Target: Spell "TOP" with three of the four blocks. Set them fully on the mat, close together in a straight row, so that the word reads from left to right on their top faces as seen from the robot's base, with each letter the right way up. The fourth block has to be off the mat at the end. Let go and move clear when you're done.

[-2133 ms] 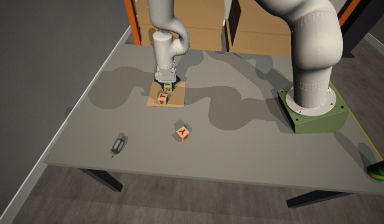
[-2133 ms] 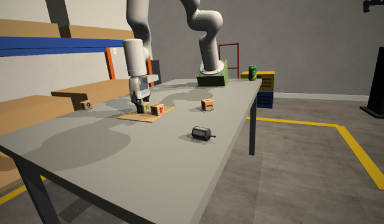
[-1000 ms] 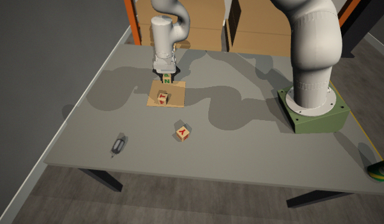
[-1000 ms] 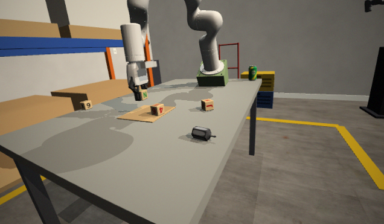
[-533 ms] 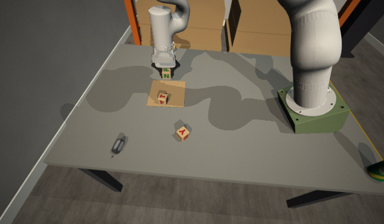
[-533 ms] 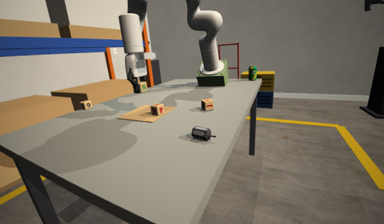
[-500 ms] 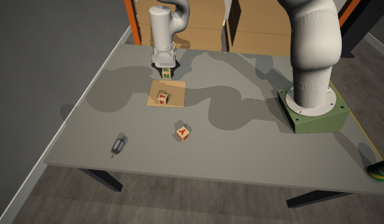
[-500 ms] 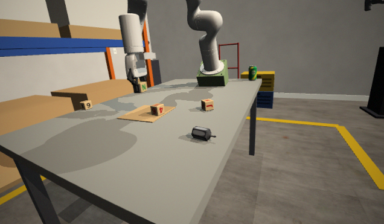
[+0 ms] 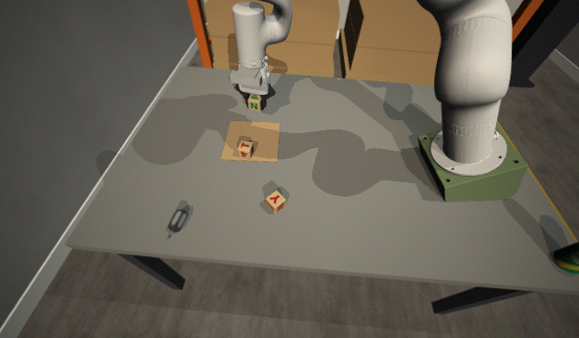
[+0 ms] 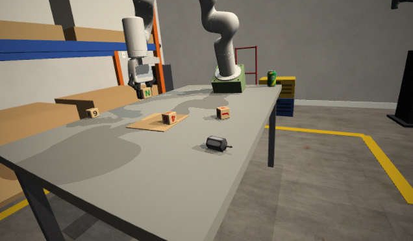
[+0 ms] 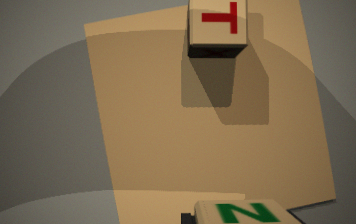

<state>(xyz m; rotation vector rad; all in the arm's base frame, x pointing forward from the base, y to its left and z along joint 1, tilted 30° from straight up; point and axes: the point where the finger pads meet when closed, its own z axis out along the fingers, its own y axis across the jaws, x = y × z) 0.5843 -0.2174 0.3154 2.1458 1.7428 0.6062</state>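
My gripper (image 9: 255,102) (image 10: 145,93) is shut on a wooden block (image 9: 254,105) (image 10: 147,93) (image 11: 240,213) with a green P on top and a green N on one side. It holds it above the table, beyond the mat's far edge in the top view. The T block (image 9: 246,148) (image 10: 169,117) (image 11: 218,22) stands on the tan mat (image 9: 268,135) (image 10: 143,124) (image 11: 145,140), its red T's stem pointing toward the base side. A block (image 9: 275,201) (image 10: 223,112) with a red Y on top stands off the mat. Another block (image 10: 93,113) shows a 9; its top is unreadable.
A small dark motor (image 9: 177,220) (image 10: 216,143) lies near the table's front edge in the top view. The arm's green base (image 9: 484,187) (image 10: 228,86) stands on the table. A green can (image 9: 569,259) (image 10: 271,78) stands past the base. The block with the 9 is near the table's edge.
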